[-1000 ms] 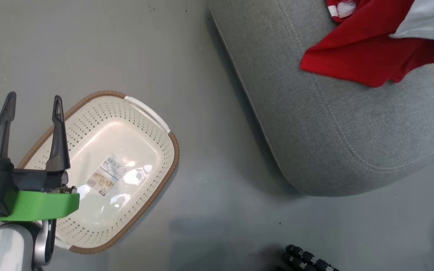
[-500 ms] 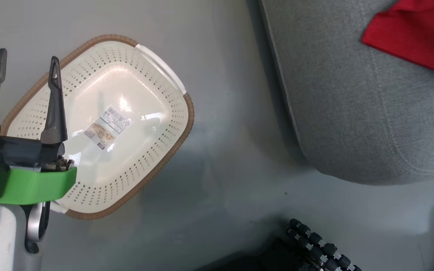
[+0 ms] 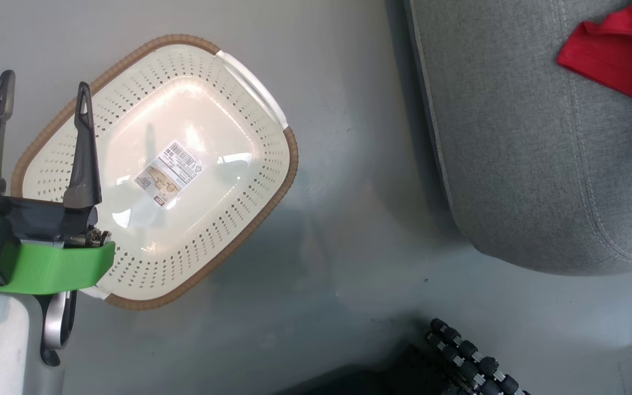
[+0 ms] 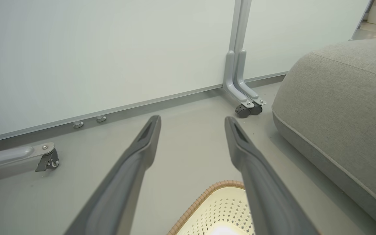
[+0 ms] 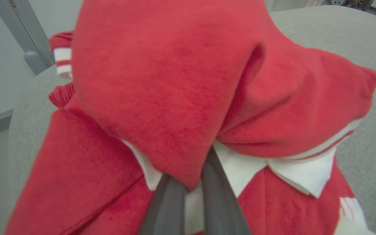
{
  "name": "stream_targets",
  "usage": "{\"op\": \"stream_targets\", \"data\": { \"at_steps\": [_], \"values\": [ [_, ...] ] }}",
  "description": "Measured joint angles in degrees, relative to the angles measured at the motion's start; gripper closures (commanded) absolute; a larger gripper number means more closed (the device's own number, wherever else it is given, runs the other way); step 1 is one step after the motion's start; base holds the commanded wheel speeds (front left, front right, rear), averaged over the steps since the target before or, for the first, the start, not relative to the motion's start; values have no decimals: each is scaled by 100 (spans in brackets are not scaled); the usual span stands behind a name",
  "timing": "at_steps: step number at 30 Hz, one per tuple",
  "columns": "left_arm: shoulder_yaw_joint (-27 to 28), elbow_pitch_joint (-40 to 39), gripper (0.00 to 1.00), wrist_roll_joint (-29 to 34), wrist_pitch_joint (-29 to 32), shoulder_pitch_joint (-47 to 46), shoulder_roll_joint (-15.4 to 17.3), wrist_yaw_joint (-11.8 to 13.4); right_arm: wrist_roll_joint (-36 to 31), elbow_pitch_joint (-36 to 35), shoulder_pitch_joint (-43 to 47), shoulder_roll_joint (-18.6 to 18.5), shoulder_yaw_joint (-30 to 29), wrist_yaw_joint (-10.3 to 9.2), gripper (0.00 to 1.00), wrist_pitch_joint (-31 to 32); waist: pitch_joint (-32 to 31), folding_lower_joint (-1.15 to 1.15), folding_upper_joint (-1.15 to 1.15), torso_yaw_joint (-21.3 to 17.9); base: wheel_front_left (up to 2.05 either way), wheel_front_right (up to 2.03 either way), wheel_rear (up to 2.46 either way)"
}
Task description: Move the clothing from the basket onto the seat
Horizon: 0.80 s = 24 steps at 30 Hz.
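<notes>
Clothing (image 5: pixel 175 98), soft bright-red fabric with white trim, drapes over my right gripper (image 5: pixel 189 184), whose dark fingers (image 5: pixel 170 205) are pinched shut on a fold over the large grey upholstered seat cushion (image 5: pixel 354 49). The drop looks straight down, nothing between. Left gripper (image 3: pixel 45 80) hangs wide open, empty-handed, over the bare cream perforated plastic basket (image 3: pixel 272 181), well apart.

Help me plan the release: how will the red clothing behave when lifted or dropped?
Probably floppy: the clothing folds and drapes over the right end effector. Likely light, since a narrow pinch holds a bunch. It should slump, not roll, on the seat once released.
</notes>
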Motion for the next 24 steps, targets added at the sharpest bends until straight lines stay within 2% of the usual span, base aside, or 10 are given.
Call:
{"op": "stream_targets", "data": {
  "at_steps": [4, 16, 24],
  "values": [
    [-52, 143, 0, -23, -67, 37, -63, 42, 44, -281, 384, 78, 56, 0, 0, -52, -218, 0, 0, -11, 0, 0, 0],
    [-219, 887, 0, -175, -303, 415, -428, 119, -303, -2388, 2318, 775, -65, 0, 0, -62, -1220, -1, 0, 37, 0, 0, 0],
    [-233, 1358, 0, -318, -363, 723, -649, 180, -644, -3829, 3477, 1317, 456, 0, 0, -60, -2002, -1, 0, 169, 0, 0, 0]
  ]
}}
